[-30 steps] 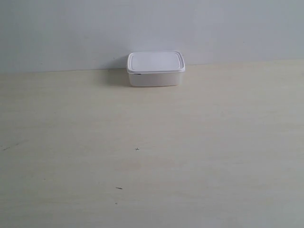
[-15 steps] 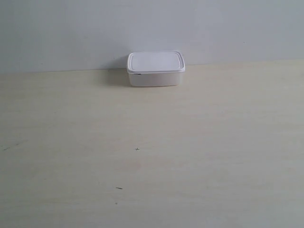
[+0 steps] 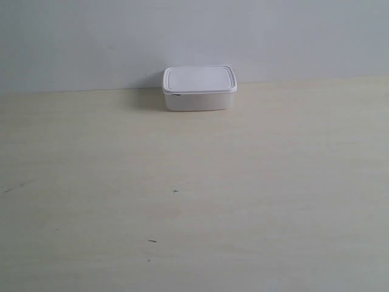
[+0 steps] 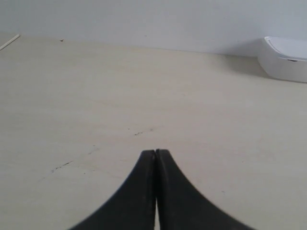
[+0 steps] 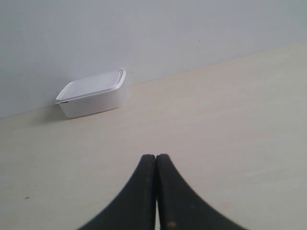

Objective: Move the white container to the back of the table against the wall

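Nothing has moved in the last second: the container (image 3: 199, 89) stands against the wall (image 3: 91, 36), well ahead of the left gripper (image 4: 156, 152) and right gripper (image 5: 156, 156). Both have their jaws pressed together, holding nothing. The task seems done.

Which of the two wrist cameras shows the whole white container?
The right one: the white container sits fully in view beyond the right gripper; the left view crops it.

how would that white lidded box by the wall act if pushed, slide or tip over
The white container looks low and wide, so it would likely slide on the table rather than tip or roll. Its smooth plastic walls may be slippery to pinch. It is probably light, though its contents cannot be seen.
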You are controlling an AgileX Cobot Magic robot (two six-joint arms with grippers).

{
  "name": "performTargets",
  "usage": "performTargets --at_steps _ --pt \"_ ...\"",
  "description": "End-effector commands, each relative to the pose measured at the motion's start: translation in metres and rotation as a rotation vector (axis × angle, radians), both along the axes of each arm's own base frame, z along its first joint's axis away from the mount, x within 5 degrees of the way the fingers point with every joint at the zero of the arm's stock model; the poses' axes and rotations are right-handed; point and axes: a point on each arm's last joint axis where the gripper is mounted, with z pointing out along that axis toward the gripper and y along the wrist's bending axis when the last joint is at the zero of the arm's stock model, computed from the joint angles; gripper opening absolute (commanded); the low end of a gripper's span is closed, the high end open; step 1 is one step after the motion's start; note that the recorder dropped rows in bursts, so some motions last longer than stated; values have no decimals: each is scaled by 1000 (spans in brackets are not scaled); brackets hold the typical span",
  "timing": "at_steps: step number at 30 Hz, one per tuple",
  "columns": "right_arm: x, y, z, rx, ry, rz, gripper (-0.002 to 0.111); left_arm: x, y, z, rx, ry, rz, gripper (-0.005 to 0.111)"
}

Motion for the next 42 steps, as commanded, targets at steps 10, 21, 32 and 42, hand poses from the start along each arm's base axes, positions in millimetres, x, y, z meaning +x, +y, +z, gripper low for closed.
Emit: performTargets --at_steps 10,21,32,42 --pt "0 -1 -1 -15 -9 -8 0 0 -1 1 -5 -15 -6 0" --pt "0 -3 -1 -109 -10 -16 0 0 -1 1 -5 -15 -6 0" --pt "0 -9 -2 -122 -1 -73 0 0 -1 1 -5 -15 -6 0" --pt "0 -9 -2 -179 -7 -64 0 0 -1 1 -5 -15 -6 0"
